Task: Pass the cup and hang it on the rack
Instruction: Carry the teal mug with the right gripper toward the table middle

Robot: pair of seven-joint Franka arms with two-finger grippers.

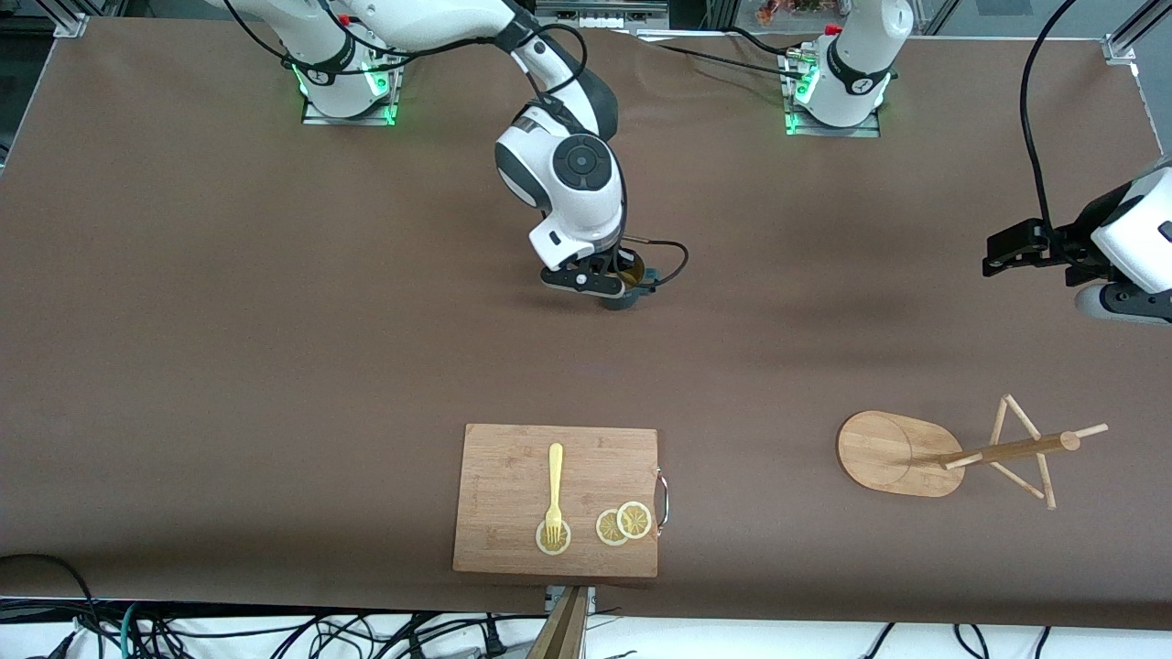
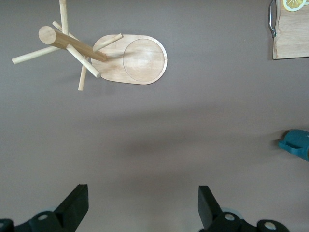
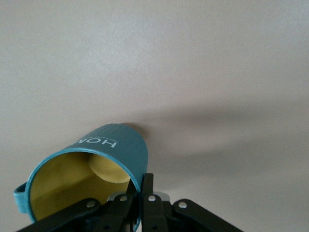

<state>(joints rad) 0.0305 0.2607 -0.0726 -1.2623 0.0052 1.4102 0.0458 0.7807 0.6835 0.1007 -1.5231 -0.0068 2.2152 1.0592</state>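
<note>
Right claw [image 1: 615,286] is clamping the cup [image 3: 91,179] rim mid-frame; left claw [image 2: 143,205] is waiting, fingers apart, at right edge above the rack [image 1: 952,450].

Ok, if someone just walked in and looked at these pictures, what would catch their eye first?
Probably the right gripper mid-table, shut on the rim of the small dark teal ribbed cup with its yellowish inside. Next, the light bamboo mug rack toward the left arm's end, nearer the front camera, where the left gripper waits open. Then the rectangular bamboo cutting board with a yellow fork and lemon slices.
</note>
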